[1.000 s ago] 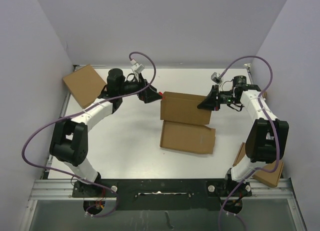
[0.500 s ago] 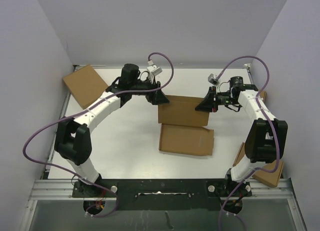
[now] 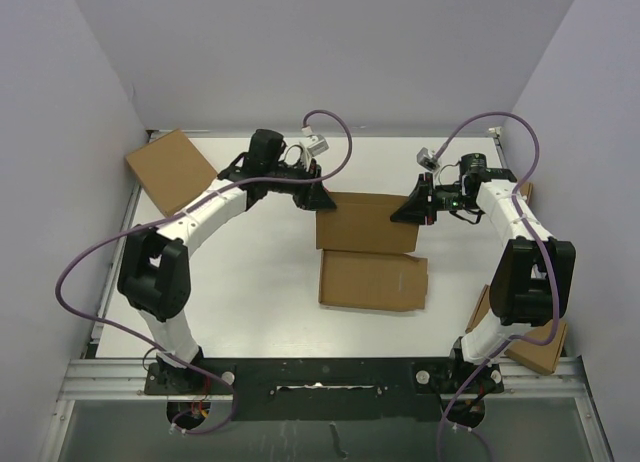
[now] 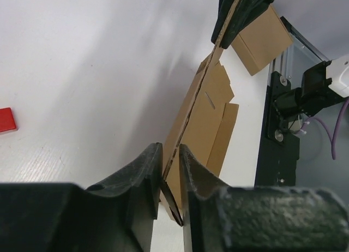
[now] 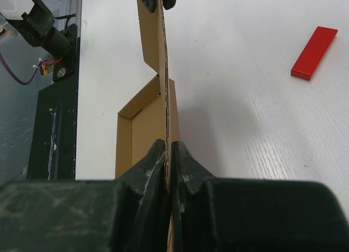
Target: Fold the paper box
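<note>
The paper box (image 3: 372,280) is a brown cardboard blank in the middle of the table. Its front panel lies flat and its rear panel (image 3: 365,222) is raised. My right gripper (image 3: 412,210) is shut on the right end of that raised panel; in the right wrist view the fingers (image 5: 168,144) pinch the card edge (image 5: 148,23). My left gripper (image 3: 318,197) is at the panel's left end. In the left wrist view its jaws (image 4: 170,149) stand narrowly open astride the card (image 4: 204,107), with a thin gap still showing on the left side.
A ready-made brown box (image 3: 168,169) lies at the back left, and another (image 3: 530,337) sits by the right arm's base. A small red block (image 5: 314,53) lies on the table behind the raised panel, also halfway up at the left of the left wrist view (image 4: 5,120). Purple walls enclose three sides.
My left arm has swung right to the raised panel's left end, and its jaws have narrowed from wide open around the card. The right gripper keeps its hold; the box shifted slightly left.
</note>
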Robot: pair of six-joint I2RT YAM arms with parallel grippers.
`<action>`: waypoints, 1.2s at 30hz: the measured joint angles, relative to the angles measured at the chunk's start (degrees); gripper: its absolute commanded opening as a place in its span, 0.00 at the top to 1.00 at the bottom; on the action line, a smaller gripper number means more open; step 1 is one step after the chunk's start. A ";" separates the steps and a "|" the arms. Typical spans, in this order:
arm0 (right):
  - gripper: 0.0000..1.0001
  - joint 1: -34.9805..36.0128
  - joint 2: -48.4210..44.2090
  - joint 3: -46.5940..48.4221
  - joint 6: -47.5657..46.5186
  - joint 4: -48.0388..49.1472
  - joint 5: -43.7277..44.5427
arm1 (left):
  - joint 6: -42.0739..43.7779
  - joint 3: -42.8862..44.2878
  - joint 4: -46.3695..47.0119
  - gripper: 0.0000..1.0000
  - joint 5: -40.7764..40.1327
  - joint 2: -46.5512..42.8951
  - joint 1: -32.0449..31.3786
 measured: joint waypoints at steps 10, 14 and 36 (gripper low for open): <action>0.79 -0.09 0.00 0.00 -0.28 -0.28 0.22 | 0.83 1.05 -0.81 1.00 2.38 1.22 0.07; 0.50 -0.04 -0.07 0.00 1.38 0.59 0.46 | 0.48 -0.96 1.75 1.00 1.86 0.92 0.07; 0.17 -5.57 -4.76 -18.01 16.83 21.05 13.55 | -4.26 -36.37 23.52 1.00 -17.16 -27.85 2.64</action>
